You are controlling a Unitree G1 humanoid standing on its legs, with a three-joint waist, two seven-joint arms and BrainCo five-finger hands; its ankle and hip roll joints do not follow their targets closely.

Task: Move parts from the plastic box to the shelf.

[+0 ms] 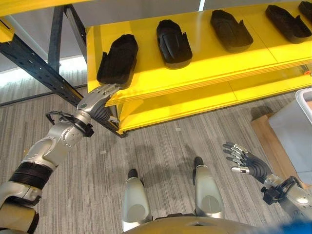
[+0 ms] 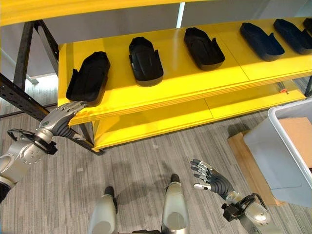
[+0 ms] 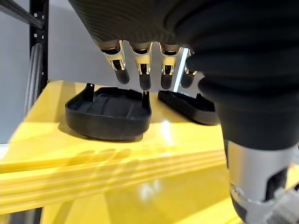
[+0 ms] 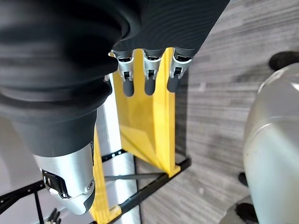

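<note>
yellow boards make up the shelf [image 1: 204,63], and black moulded parts lie along its upper level in a row. the left robot hand [image 1: 100,95] reaches up to the front edge of that level at its left end, fingers [image 3: 142,70] straight and relaxed, holding nothing; their dark tips sit just at the shelf's lip. right past those fingertips lies the nearest black part [image 1: 118,59], flat on the board and apart from the hand. the next part [image 1: 173,43] rests further along the shelf, away from the left robot hand, then a third part [image 1: 230,30] and a fourth part [image 1: 287,22] beyond it. the right robot hand [image 2: 210,178] hangs high over the grey striped floor [image 1: 161,141], at about the height of the shelf's upper level, fingers spread and loosely straight, empty. off to the outer side of the right robot hand stands the grey plastic box [image 2: 273,146], with a brown board [image 2: 243,161] under it on the floor.
</note>
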